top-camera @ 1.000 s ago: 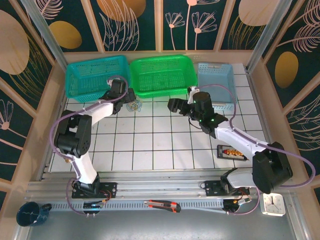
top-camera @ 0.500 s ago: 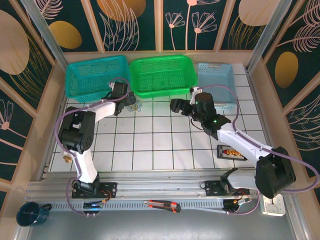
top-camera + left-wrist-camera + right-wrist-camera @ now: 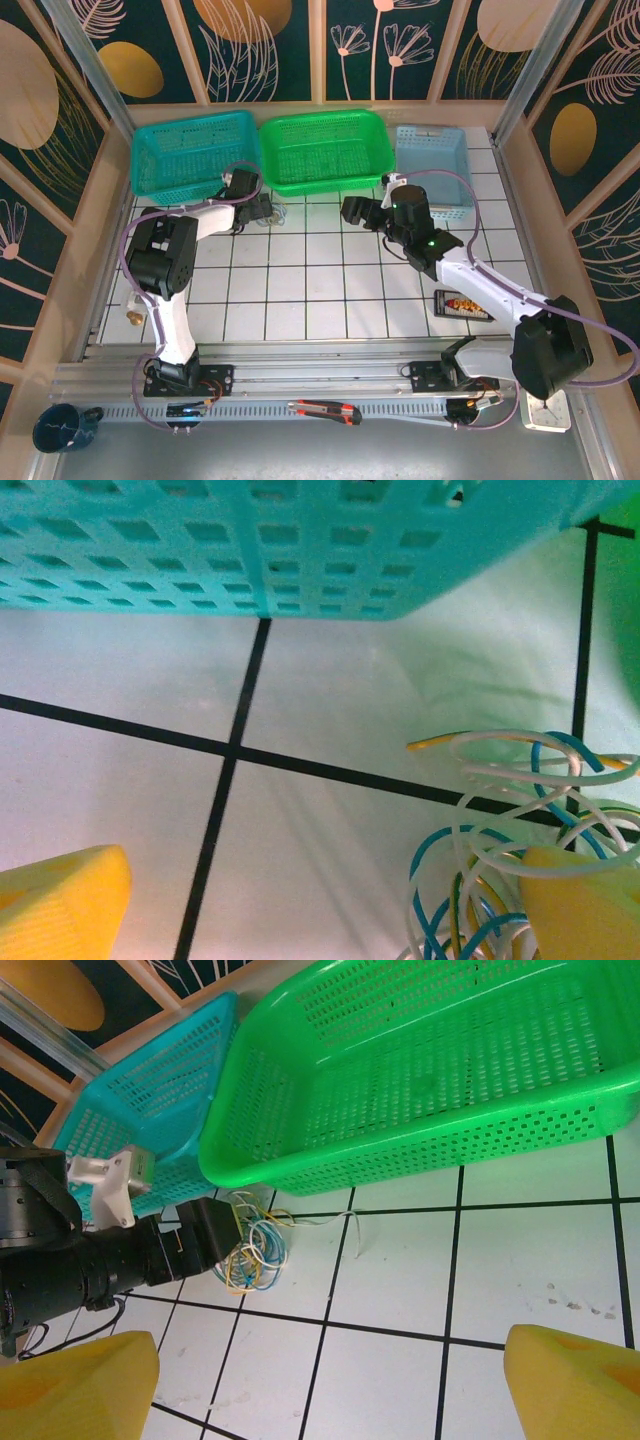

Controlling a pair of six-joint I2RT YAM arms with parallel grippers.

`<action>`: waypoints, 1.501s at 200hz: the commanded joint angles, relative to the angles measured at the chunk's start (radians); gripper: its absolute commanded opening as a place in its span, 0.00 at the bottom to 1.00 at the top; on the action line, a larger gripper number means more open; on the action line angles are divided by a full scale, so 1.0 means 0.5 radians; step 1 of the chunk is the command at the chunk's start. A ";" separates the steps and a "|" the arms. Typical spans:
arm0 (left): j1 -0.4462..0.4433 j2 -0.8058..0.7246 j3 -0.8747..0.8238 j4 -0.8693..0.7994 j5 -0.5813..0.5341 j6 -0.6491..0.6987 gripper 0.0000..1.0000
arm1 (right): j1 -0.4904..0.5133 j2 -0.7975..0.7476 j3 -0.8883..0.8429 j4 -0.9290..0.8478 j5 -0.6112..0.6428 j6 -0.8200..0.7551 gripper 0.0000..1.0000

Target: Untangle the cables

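– Left claw [image 3: 264, 209] has come down beside the teal basket [image 3: 190, 150] since a second ago, hasn't it?
– Yes, it now sits right at the cables [image 3: 273, 211]. The right claw [image 3: 352, 210] has barely shifted.
– Where do the cables lie?
– On the white tiled worktop [image 3: 300, 290], just in front of the spot where the teal basket meets the green basket [image 3: 325, 150]. They are thin loops of white, yellow and blue, bunched together, with one white strand trailing off toward the right arm.
– Is the left claw gripping them?
– No. Its jaws stand wide. The bunch lies by one yellow finger [image 3: 585, 905], which overlaps some loops, while the other finger is well apart over bare tile. Whether that finger touches the wires, I cannot tell.
– And the right claw?
– Wide too, and empty. It hovers over the tiles before the green basket, facing the bunch.
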 commanded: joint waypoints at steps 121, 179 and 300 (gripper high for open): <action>-0.428 -0.540 -0.650 -0.069 0.509 -0.120 0.99 | 0.034 -0.136 -0.074 -0.023 0.041 0.108 0.89; -0.774 -0.792 -0.810 0.034 0.566 -0.345 0.99 | 0.058 -0.032 -0.084 -0.071 0.017 0.161 0.89; -0.414 -1.096 -0.719 0.075 0.499 -0.233 0.99 | 0.271 0.536 0.220 -0.348 0.090 0.052 0.69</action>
